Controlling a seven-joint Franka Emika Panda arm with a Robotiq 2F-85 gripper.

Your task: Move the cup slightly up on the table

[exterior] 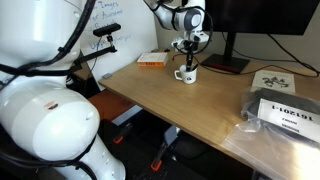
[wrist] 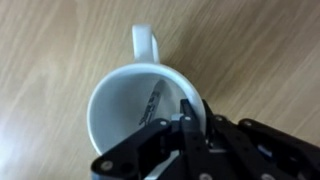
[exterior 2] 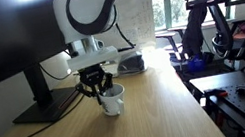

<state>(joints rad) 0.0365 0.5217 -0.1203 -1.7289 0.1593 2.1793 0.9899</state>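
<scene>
Black Robotiq gripper [wrist: 188, 120] nearly closed, pinching rim of small white ceramic cup [wrist: 112, 100], one finger inside; cup stands upright on light-brown wooden table [exterior: 170, 110], near black monitor stand [exterior: 225, 63]

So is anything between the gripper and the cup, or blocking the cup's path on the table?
Nothing visible. The fingers straddle the rim of the cup, and the table right around it is bare. The monitor base sits apart.
</scene>
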